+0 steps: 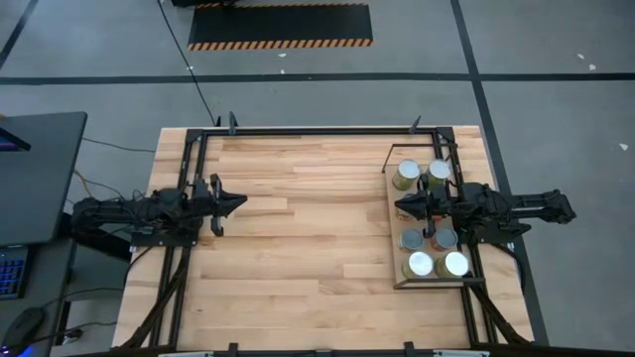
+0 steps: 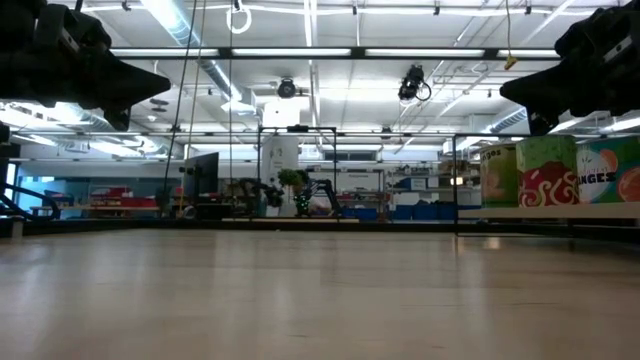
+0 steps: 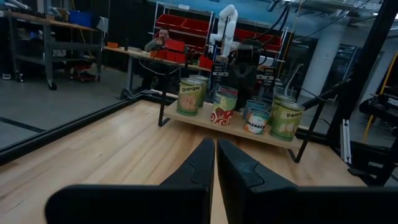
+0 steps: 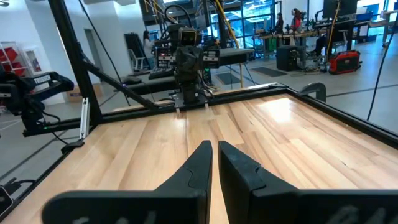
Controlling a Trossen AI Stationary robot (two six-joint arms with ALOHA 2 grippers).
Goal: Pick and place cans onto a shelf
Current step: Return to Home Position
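Butcher-block tabletop (image 1: 298, 248) is seen carrying no loose cans. All cans in view stand on the shelf (image 1: 394, 233) at the table's right side, so only the withdrawal is judged to remain. Main risk: the right arm (image 1: 506, 206) is stretched across the shelf between a far pair of cans (image 1: 407, 176) and a near group of four. A retreat that dips or swings sideways could clip a top and tip a can or push it over the black frame. An Oranges can (image 3: 189, 96) and a Pears can (image 3: 286, 120) are read among them. Anything beneath the arm cannot be seen. Pose: the right gripper (image 1: 405, 206) is held above the shelf's left edge, jaws drawn to a narrow slit, nothing held. The left arm (image 1: 139, 213) lies level at the table's left. The left gripper (image 1: 236, 205) is pointed at the shelf, well apart from it, jaws likewise nearly together and empty.
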